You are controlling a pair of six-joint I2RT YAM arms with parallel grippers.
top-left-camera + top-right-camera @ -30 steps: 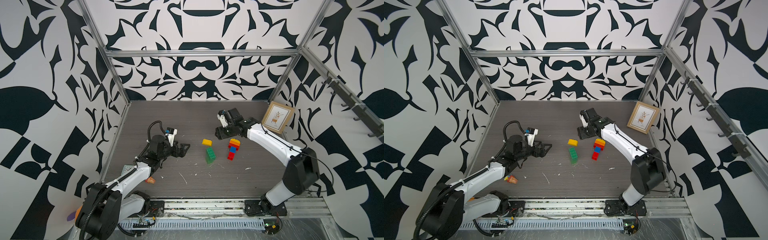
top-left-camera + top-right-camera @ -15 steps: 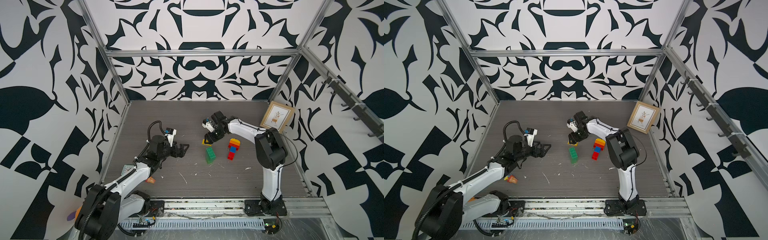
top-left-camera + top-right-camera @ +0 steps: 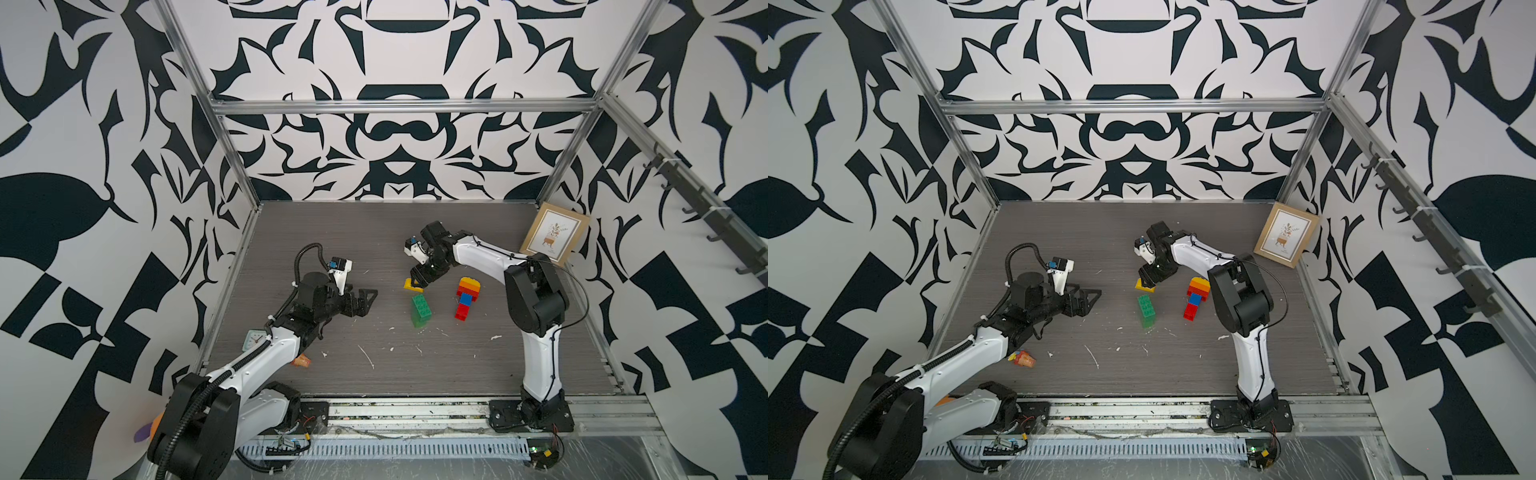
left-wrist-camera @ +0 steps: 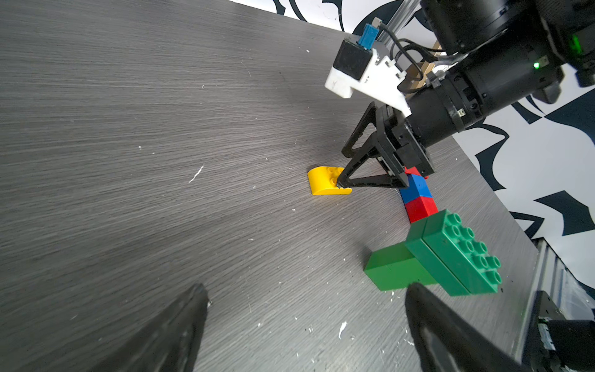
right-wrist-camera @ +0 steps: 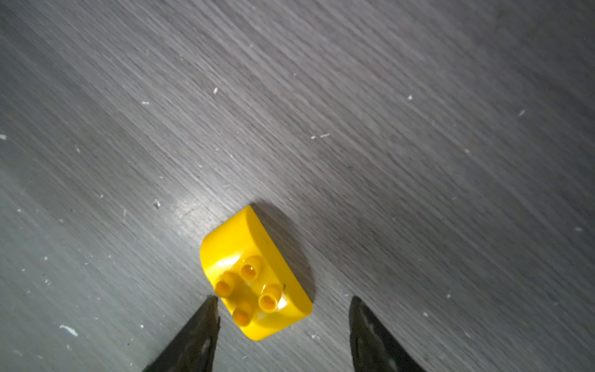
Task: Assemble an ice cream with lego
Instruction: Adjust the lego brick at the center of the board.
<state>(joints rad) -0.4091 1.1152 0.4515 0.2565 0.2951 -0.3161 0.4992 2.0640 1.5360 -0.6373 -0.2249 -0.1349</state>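
A yellow dome-shaped lego brick [image 3: 410,285] [image 3: 1141,285] [image 5: 254,277] lies studs-up on the grey table. My right gripper [image 3: 420,281] [image 3: 1151,281] [image 5: 283,299] stands open low over it, one fingertip at each side of its near end, neither pressing on it. Just in front stands a stack of green lego bricks [image 3: 420,309] [image 3: 1147,309] [image 4: 450,257]. To the right lies a yellow, orange, blue and red lego stack [image 3: 466,297] [image 3: 1196,297]. My left gripper [image 3: 368,301] [image 3: 1092,301] [image 4: 306,290] is open and empty, left of the green stack.
A framed picture [image 3: 555,237] leans on the right wall at the back. A crumpled orange-red wrapper [image 3: 302,360] [image 3: 1023,358] lies by the left arm, and a small clock [image 3: 253,338] at the table's left edge. White scraps dot the table's front half.
My right gripper has swung left from behind the coloured stack and come down over the yellow dome brick. The left arm has hardly moved.
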